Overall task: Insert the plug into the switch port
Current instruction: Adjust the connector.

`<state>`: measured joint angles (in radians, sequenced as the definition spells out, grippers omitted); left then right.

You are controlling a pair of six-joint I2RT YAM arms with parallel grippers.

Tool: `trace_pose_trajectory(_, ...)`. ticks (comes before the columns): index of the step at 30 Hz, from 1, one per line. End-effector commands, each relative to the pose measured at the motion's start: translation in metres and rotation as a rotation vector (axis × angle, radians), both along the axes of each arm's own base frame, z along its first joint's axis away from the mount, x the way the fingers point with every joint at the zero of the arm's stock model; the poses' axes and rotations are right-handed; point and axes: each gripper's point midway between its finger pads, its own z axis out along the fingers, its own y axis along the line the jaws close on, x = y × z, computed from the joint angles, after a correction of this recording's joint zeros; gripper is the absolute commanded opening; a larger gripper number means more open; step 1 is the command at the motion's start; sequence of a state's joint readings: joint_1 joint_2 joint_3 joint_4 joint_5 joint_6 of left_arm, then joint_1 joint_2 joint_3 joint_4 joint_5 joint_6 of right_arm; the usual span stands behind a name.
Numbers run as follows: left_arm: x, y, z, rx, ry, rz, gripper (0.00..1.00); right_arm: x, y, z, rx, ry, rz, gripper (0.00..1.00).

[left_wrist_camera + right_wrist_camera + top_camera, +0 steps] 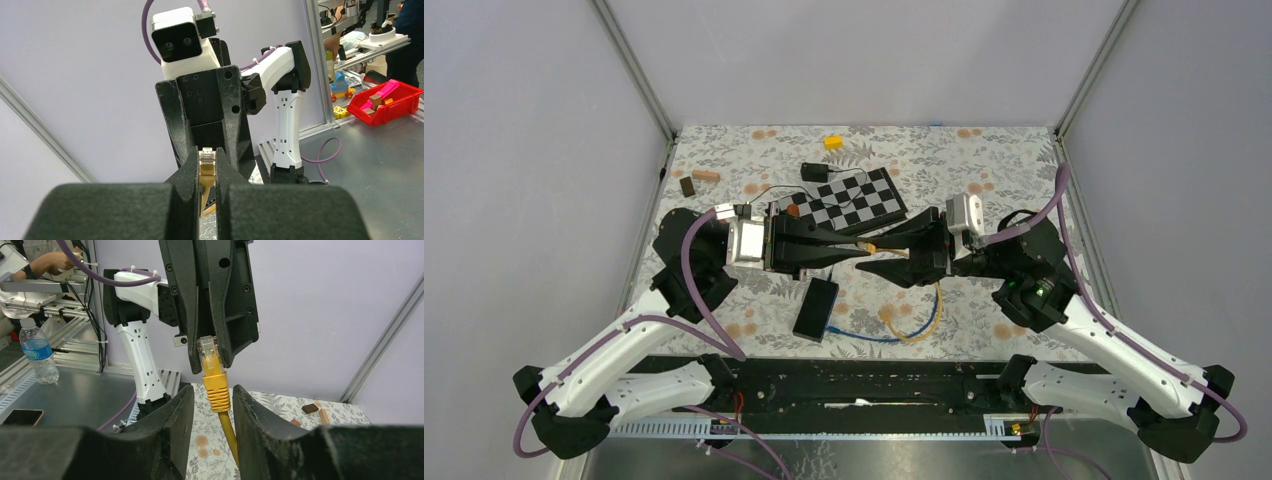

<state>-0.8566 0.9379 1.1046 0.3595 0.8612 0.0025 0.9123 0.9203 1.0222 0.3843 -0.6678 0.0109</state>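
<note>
Black fingers [165, 420] of the right gripper [213, 396] are filling the foreground of the right wrist view, standing apart on either side of the yellow boot [216, 387] of a network cable. A sliver of background is showing on each side, so these jaws are sitting open around the boot rather than clamping it. Above them the left gripper [210, 359] is reaching in from the opposite side, closed tight on the clear plug [207, 346]. The plug's head is sitting between the two fingertips while the boot is hanging just below them.

From the left wrist, the same plug is showing its gold contacts, wedged between that arm's own fingertips, with the right arm's white camera housing [180, 40] looming behind.

Seen from overhead, both arms are meeting fingertip to fingertip above the middle of the floral table [724, 150], holding the plug off the cloth. The yellow cable [936, 310] is drooping from the grippers and looping on the cloth beside a blue cable [864, 337]. A black switch box [816, 308] is lying flat near the front edge, just nearer the bases than the left gripper and apart from the plug. A checkerboard [854, 200] is lying beyond the grippers, with a yellow block [834, 142] towards the far wall and a small wooden block [707, 176] at the far left
</note>
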Motion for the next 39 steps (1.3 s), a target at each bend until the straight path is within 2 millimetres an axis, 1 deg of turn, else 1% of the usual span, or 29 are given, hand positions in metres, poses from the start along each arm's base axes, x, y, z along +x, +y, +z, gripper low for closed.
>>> trace_pose_trajectory(1, -0.0083, 0.0086, 0.0242, -0.069, -0.067, -0.007, 0.00, 0.0017, -0.0047, 0.0221, 0.055, -0.061, -0.045, 0.38)
trace_pose_trajectory(3, -0.0087, 0.0099, 0.0252, -0.072, -0.067, -0.003, 0.00, 0.0040, -0.0067, 0.0229, 0.065, -0.061, -0.065, 0.34)
trace_pose_trajectory(9, -0.0065, 0.0101, 0.0251, -0.072, -0.056, 0.009, 0.00, 0.0018, -0.0095, 0.0242, 0.077, -0.050, -0.062, 0.32)
trace_pose_trajectory(19, -0.0046, 0.0120, 0.0264, -0.076, -0.045, 0.030, 0.00, 0.0027, -0.0098, 0.0187, 0.057, -0.042, -0.069, 0.32)
trace_pose_trajectory(22, -0.0035, 0.0119, 0.0257, -0.073, -0.043, 0.036, 0.00, 0.0017, -0.0115, 0.0203, 0.064, -0.045, -0.070, 0.33)
trace_pose_trajectory(23, -0.0036, 0.0119, 0.0255, -0.072, -0.042, 0.035, 0.00, 0.0013, -0.0119, 0.0207, 0.064, -0.045, -0.070, 0.35)
trace_pose_trajectory(25, -0.0034, 0.0118, 0.0251, -0.071, -0.040, 0.036, 0.00, 0.0009, -0.0129, 0.0215, 0.067, -0.048, -0.071, 0.41)
trace_pose_trajectory(27, -0.0035, 0.0120, 0.0257, -0.072, -0.042, 0.037, 0.00, 0.0008, -0.0136, 0.0217, 0.068, -0.049, -0.074, 0.42)
trace_pose_trajectory(33, -0.0033, 0.0117, 0.0254, -0.071, -0.039, 0.035, 0.00, 0.0022, -0.0137, 0.0209, 0.068, -0.049, -0.081, 0.35)
trace_pose_trajectory(39, -0.0030, 0.0114, 0.0248, -0.068, -0.037, 0.036, 0.00, 0.0032, -0.0137, 0.0200, 0.067, -0.045, -0.086, 0.25)
